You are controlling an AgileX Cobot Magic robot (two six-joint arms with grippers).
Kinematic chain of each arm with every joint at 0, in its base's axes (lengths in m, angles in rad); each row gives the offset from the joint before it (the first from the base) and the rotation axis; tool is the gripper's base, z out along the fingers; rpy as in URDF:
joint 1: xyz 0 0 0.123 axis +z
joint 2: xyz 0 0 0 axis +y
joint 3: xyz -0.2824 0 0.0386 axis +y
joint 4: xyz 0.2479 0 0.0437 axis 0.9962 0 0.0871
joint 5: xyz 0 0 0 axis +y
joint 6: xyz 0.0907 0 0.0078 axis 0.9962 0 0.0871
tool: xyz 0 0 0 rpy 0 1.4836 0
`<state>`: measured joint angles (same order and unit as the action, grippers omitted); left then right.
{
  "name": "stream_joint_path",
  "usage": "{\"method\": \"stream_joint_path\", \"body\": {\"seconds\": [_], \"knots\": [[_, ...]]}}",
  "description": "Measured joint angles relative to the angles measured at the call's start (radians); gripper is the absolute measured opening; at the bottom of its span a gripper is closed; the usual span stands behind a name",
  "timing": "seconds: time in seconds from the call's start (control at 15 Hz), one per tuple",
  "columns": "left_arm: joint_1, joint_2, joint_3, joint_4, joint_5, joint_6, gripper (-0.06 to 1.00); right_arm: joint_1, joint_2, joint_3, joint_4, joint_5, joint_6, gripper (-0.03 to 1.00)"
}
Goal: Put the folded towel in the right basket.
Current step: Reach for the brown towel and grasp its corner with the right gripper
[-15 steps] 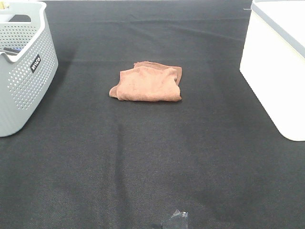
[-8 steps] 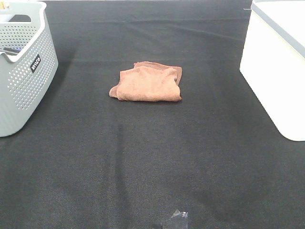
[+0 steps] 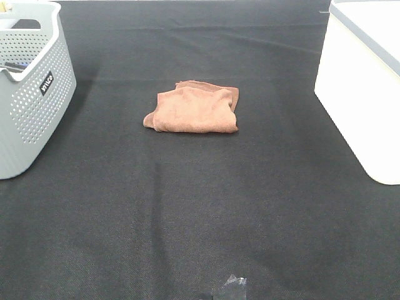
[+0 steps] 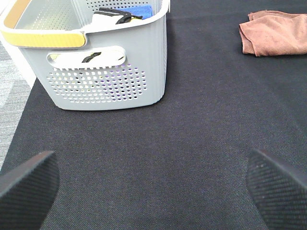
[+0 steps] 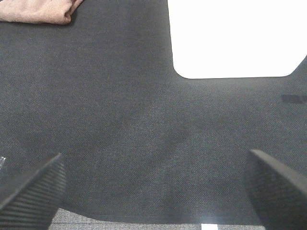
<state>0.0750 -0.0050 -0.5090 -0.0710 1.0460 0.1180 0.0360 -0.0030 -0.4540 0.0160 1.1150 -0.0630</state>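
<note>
The folded brown towel [image 3: 192, 109] lies on the black table cloth near the middle, toward the back. It also shows in the left wrist view [image 4: 273, 33] and at the edge of the right wrist view [image 5: 38, 10]. The white right basket [image 3: 362, 87] stands at the right edge; its wall shows in the right wrist view [image 5: 235, 38]. Neither gripper shows in the high view. My left gripper [image 4: 153, 184] is open and empty above bare cloth near the grey basket. My right gripper [image 5: 153, 184] is open and empty, in front of the white basket.
A grey perforated basket [image 3: 28, 94] with a yellow handle stands at the left edge and holds a few items [image 4: 122, 14]. A small dark scrap [image 3: 231, 289] lies at the table's front edge. Bare black cloth [image 3: 206, 206] lies between towel and front edge.
</note>
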Motion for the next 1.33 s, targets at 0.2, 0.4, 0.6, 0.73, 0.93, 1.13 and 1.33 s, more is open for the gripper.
{"method": "stream_joint_path", "body": {"seconds": [0.2,0.4,0.6,0.73,0.93,1.13,1.33], "knots": [[0.0,0.0,0.0,0.0,0.0,0.0,0.99,0.0,0.0,0.0,0.0,0.0,0.0,0.97],[0.0,0.0,0.0,0.0,0.0,0.0,0.99,0.0,0.0,0.0,0.001,0.0,0.0,0.97],[0.0,0.0,0.0,0.0,0.0,0.0,0.99,0.0,0.0,0.0,0.001,0.0,0.0,0.97],[0.0,0.0,0.0,0.0,0.0,0.0,0.99,0.0,0.0,0.0,0.001,0.0,0.0,0.97],[0.0,0.0,0.0,0.0,0.0,0.0,0.99,0.0,0.0,0.0,0.001,0.0,0.0,0.97],[0.0,0.0,0.0,0.0,0.0,0.0,0.99,0.0,0.0,0.0,0.001,0.0,0.0,0.97],[0.0,0.0,0.0,0.0,0.0,0.0,0.99,0.0,0.0,0.0,0.001,0.0,0.0,0.97]]}}
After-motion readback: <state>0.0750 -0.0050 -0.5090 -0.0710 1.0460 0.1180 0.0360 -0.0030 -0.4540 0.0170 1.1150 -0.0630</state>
